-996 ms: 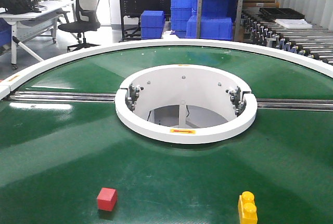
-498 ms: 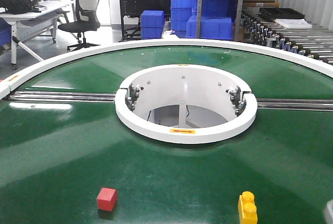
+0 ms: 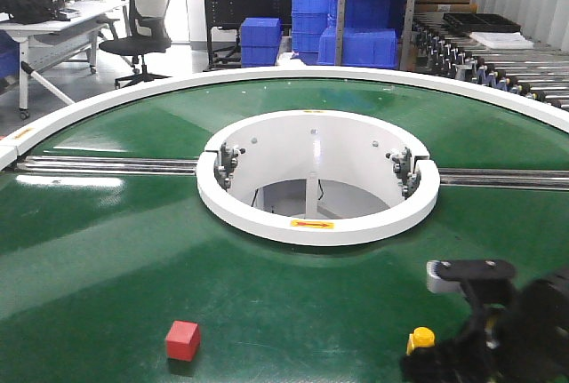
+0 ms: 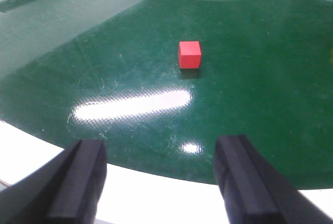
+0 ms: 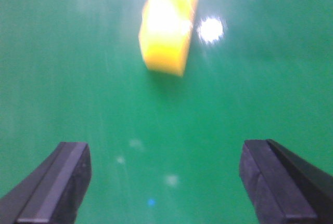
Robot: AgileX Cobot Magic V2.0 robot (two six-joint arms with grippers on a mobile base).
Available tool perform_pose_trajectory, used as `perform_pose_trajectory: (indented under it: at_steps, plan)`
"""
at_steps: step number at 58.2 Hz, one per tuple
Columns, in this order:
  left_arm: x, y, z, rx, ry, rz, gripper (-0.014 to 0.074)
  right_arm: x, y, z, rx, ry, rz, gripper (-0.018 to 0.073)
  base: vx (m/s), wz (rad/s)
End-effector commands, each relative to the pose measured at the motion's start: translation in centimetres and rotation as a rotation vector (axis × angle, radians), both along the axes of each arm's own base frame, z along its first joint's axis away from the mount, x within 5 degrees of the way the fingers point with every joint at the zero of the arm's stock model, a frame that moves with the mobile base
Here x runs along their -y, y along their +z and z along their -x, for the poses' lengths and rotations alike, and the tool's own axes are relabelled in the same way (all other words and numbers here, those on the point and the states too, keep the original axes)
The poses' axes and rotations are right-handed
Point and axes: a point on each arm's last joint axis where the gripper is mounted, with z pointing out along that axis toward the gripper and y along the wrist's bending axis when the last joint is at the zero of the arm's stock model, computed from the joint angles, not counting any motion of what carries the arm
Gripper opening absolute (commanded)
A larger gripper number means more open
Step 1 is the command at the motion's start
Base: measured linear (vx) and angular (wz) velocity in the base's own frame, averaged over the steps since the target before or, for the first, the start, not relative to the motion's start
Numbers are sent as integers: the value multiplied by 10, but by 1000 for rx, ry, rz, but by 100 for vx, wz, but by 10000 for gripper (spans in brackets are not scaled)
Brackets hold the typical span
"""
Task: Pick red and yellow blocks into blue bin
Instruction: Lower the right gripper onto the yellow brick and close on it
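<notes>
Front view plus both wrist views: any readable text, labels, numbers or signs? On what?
No words or numbers can be read in any view.
Yellow sticker on the white inner ring: only a red arrow-like mark, any lettering too small to read.
Orange sticker on the outer white rim: too small to read.
Red cube and yellow brick: no markings visible.
</notes>
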Motion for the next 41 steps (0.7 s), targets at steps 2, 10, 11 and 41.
perform_pose_trajectory:
  at_steps: [2,10,11,41]
  plan:
    - [2,14,-4,82,-8,25,536,-9,7,-33,72,4,-8,615,0,0]
    - [2,14,-4,81,-8,28,536,-16,-8,-61,50,-15,-6,611,0,0]
    - [2,14,-4,81,-8,28,536,-17,-9,-64,48,-17,-4,610,0,0]
    - [2,14,-3,75,-9,26,536,-20,-38,-93,12,-51,60,421,0,0]
